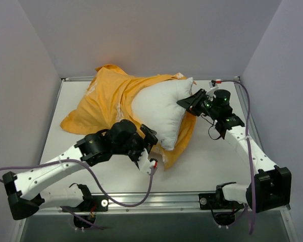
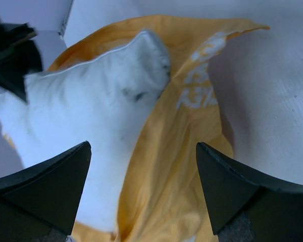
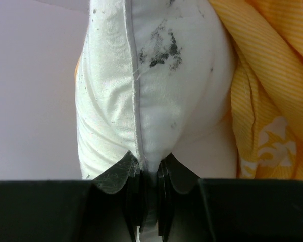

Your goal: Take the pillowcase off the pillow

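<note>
White table (image 1: 202,166) under pillow (image 1: 159,108) partly hidden in pillowcase (image 1: 108,96), right jaws tight on pillow edge, left jaws wide

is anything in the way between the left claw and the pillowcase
Nothing visible is. The left claw is open, and the pillowcase lies bare straight ahead of it, with the pillow alongside. The right claw pinches the pillow's edge seam at the other end, clear of that path.

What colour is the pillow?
The pillow is white with dark smudges, clearest in the right wrist view.
</note>
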Tool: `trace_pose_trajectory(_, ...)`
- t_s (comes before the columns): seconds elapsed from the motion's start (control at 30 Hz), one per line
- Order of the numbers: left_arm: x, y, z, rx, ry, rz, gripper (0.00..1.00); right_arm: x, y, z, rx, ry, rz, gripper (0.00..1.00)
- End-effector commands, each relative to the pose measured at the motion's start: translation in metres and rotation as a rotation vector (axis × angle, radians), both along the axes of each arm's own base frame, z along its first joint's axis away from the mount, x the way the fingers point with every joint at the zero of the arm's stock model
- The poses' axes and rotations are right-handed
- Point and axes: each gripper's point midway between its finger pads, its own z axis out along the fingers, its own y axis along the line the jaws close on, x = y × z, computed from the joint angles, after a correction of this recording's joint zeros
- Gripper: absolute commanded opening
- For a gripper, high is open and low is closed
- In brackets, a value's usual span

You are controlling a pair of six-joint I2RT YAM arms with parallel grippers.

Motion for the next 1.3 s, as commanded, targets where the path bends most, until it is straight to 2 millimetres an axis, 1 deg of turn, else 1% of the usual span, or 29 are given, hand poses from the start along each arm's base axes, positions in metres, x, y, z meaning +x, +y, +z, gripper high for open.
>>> trace_pose_trajectory(0.0,0.028,-0.026,-0.036,0.050,-0.188,0.000,0.94,0.005,0.008,0.060,0.081,-0.189,0.048,0.00)
trace_pose_trajectory(0.03,0.036,-0.033,-0.040,0.044,-0.200,0.014,0.94,0.005,0.008,0.060,0.082,-0.189,0.053,0.00)
trace_pose_trajectory(0.07,0.039,-0.036,-0.043,0.048,-0.202,0.021,0.95,0.004,0.009,0.060,0.083,-0.187,0.059,0.00)
trace_pose_trajectory(0.13,0.046,-0.045,-0.039,0.025,-0.218,0.034,0.95,0.004,0.010,0.062,0.088,-0.195,0.066,0.00)
trace_pose_trajectory(0.2,0.050,-0.051,-0.046,0.035,-0.224,0.031,0.98,0.003,0.011,0.064,0.096,-0.201,0.075,0.00)
trace_pose_trajectory(0.23,0.052,-0.054,-0.052,0.042,-0.223,0.035,0.97,0.002,0.011,0.063,0.098,-0.199,0.076,0.00)
trace_pose_trajectory(0.3,0.054,-0.054,-0.057,0.046,-0.214,0.048,0.78,0.002,0.010,0.065,0.106,-0.203,0.071,0.00)
trace_pose_trajectory(0.37,0.047,-0.048,-0.062,0.048,-0.213,0.027,0.76,0.004,0.009,0.066,0.108,-0.206,0.068,0.00)
trace_pose_trajectory(0.4,0.042,-0.047,-0.062,0.047,-0.229,-0.002,0.77,0.005,0.008,0.068,0.108,-0.209,0.065,0.00)
trace_pose_trajectory(0.43,0.033,-0.040,-0.063,0.038,-0.238,-0.030,0.79,0.007,0.008,0.066,0.106,-0.202,0.065,0.00)
trace_pose_trajectory(0.47,0.023,-0.040,-0.061,0.022,-0.246,-0.087,0.80,0.008,0.009,0.069,0.102,-0.209,0.068,0.00)
trace_pose_trajectory(0.53,0.010,-0.031,-0.059,-0.004,-0.255,-0.126,0.82,0.010,0.009,0.068,0.098,-0.206,0.073,0.00)
trace_pose_trajectory(0.57,0.009,-0.029,-0.059,0.000,-0.259,-0.133,0.82,0.010,0.009,0.070,0.100,-0.208,0.071,0.00)
trace_pose_trajectory(0.63,0.012,-0.023,-0.068,0.038,-0.249,-0.109,0.80,0.009,0.008,0.072,0.103,-0.213,0.070,0.00)
trace_pose_trajectory(0.73,0.029,-0.019,-0.074,0.072,-0.252,-0.040,0.77,0.006,0.007,0.074,0.105,-0.222,0.064,0.00)
trace_pose_trajectory(0.77,0.034,-0.019,-0.071,0.068,-0.260,-0.025,0.75,0.006,0.006,0.075,0.105,-0.221,0.059,0.00)
trace_pose_trajectory(0.8,0.036,-0.020,-0.072,0.078,-0.260,-0.020,0.72,0.006,0.006,0.074,0.106,-0.219,0.058,0.00)
trace_pose_trajectory(0.83,0.040,-0.020,-0.078,0.105,-0.258,-0.012,0.65,0.007,0.007,0.074,0.108,-0.217,0.059,0.00)
trace_pose_trajectory(0.9,0.044,-0.019,-0.085,0.146,-0.258,-0.008,0.53,0.007,0.008,0.076,0.119,-0.221,0.063,0.00)
trace_pose_trajectory(0.93,0.046,-0.019,-0.093,0.168,-0.252,-0.009,0.46,0.007,0.008,0.078,0.130,-0.221,0.063,0.00)
trace_pose_trajectory(0.97,0.046,-0.019,-0.097,0.183,-0.253,-0.016,0.28,0.007,0.008,0.080,0.133,-0.223,0.064,0.00)
trace_pose_trajectory(1.0,0.049,-0.016,-0.103,0.207,-0.257,0.000,0.18,0.007,0.008,0.084,0.137,-0.230,0.064,0.00)
trace_pose_trajectory(1.07,0.049,-0.012,-0.109,0.234,-0.280,-0.019,0.03,0.007,0.007,0.089,0.140,-0.235,0.059,0.00)
trace_pose_trajectory(1.1,0.043,-0.006,-0.118,0.255,-0.288,-0.042,0.03,0.007,0.006,0.093,0.142,-0.243,0.055,0.00)
trace_pose_trajectory(1.2,0.032,0.004,-0.130,0.301,-0.351,-0.142,0.04,0.011,0.001,0.106,0.172,-0.256,0.041,0.00)
trace_pose_trajectory(1.23,0.023,0.010,-0.139,0.304,-0.350,-0.182,0.04,0.013,0.000,0.110,0.181,-0.261,0.042,0.00)
trace_pose_trajectory(1.27,0.021,0.012,-0.141,0.316,-0.360,-0.200,0.03,0.013,0.000,0.115,0.193,-0.267,0.042,0.00)
